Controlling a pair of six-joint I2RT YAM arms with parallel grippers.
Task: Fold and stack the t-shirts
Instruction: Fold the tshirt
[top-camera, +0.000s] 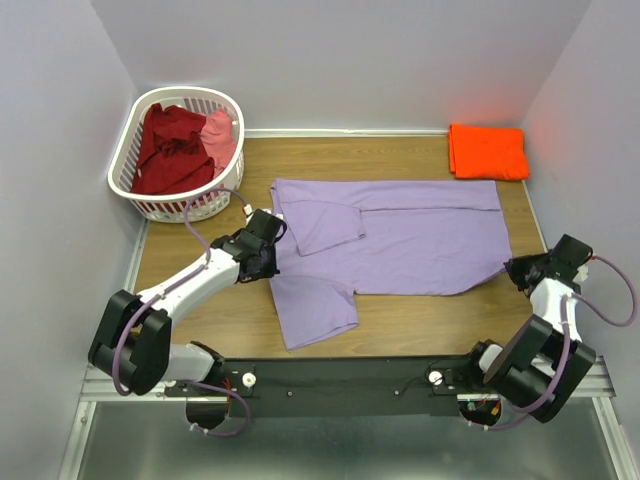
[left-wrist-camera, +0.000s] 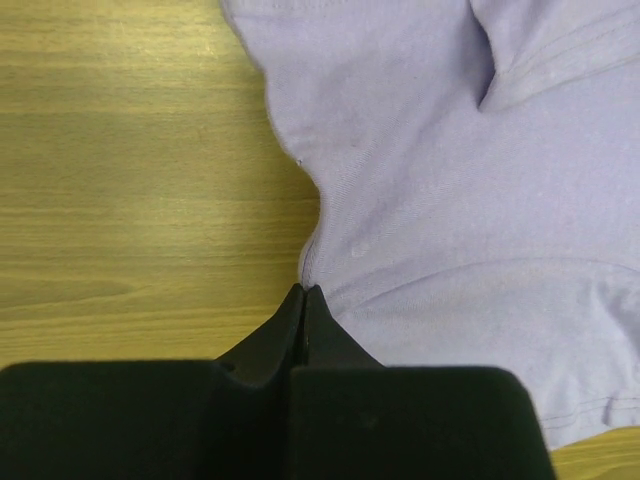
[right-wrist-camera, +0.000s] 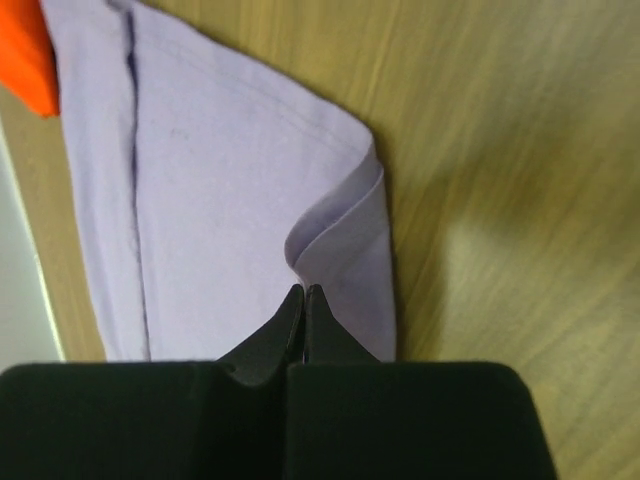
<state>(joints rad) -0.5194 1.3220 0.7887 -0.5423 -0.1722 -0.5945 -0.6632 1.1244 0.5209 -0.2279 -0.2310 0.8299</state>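
Note:
A large lavender t-shirt (top-camera: 420, 240) lies spread across the wooden table, one sleeve folded in over its chest. My left gripper (top-camera: 272, 255) sits at the shirt's left edge by the near shoulder. In the left wrist view this gripper (left-wrist-camera: 303, 290) is shut, with the lavender cloth (left-wrist-camera: 450, 200) gathered at its tips. My right gripper (top-camera: 512, 268) is at the shirt's near right hem corner. Its wrist view shows it (right-wrist-camera: 304, 290) shut on a raised fold of the lavender cloth (right-wrist-camera: 220, 180). A folded orange t-shirt (top-camera: 487, 151) lies at the back right.
A white slotted laundry basket (top-camera: 175, 207) stands at the back left, holding a dark red shirt (top-camera: 170, 150) and a pink one (top-camera: 218, 135). Walls close in the table on the left, back and right. The orange t-shirt's corner (right-wrist-camera: 25, 50) shows beyond the lavender hem.

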